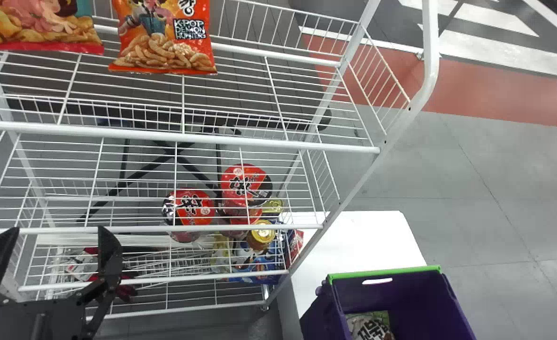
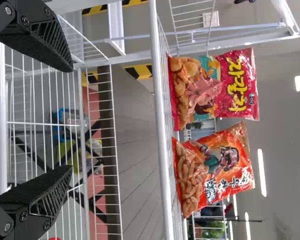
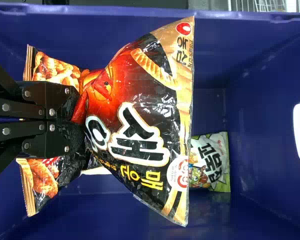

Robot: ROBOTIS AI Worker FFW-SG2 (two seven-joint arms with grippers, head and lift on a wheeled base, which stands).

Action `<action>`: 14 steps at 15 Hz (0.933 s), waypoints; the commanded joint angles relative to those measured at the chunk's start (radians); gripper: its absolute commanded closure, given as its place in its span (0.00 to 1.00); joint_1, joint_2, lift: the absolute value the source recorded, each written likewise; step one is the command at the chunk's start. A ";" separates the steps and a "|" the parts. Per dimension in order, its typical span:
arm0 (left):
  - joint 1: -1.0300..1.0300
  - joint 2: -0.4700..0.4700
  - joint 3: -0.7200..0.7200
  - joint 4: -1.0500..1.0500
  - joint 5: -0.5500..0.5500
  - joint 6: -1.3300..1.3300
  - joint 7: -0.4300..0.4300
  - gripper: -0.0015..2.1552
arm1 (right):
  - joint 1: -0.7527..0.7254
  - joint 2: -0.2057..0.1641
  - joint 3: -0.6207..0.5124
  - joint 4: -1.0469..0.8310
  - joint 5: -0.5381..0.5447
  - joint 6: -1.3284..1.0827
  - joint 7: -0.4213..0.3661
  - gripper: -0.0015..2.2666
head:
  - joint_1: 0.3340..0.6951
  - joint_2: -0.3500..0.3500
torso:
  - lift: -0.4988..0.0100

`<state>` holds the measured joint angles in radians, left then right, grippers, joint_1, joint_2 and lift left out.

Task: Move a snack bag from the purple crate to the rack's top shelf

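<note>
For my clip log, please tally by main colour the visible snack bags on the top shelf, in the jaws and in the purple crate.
Magenta bag: 1
Orange bag: 1
Black-and-red bag: 1
White-and-green bag: 1
Total: 4

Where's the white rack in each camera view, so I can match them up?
Head view: the rack spans left and centre.
Left wrist view: left and middle, its top shelf near centre.
Right wrist view: apparently some wire mesh, top edge, right of centre.
Shared landmark: white wire bars; the orange snack bag links head and left wrist.
</note>
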<state>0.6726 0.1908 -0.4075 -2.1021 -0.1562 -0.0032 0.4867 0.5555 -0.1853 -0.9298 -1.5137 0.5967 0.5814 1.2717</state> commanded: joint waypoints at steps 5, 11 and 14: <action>-0.013 -0.001 0.009 0.008 0.012 0.003 -0.010 0.06 | -0.009 0.000 -0.017 0.000 0.000 0.013 0.002 0.93 | 1.00 0.00 | 0.67; -0.024 -0.002 0.009 0.011 0.015 0.006 -0.014 0.06 | -0.019 0.000 -0.017 0.001 -0.003 0.016 0.003 0.93 | 1.00 0.00 | 0.72; -0.027 -0.002 0.009 0.013 0.017 0.009 -0.016 0.06 | -0.026 0.000 -0.018 0.004 -0.003 0.016 0.003 0.93 | 1.00 0.00 | 0.74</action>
<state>0.6468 0.1887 -0.3988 -2.0902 -0.1399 0.0030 0.4717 0.5327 -0.1856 -0.9469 -1.5108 0.5936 0.5976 1.2747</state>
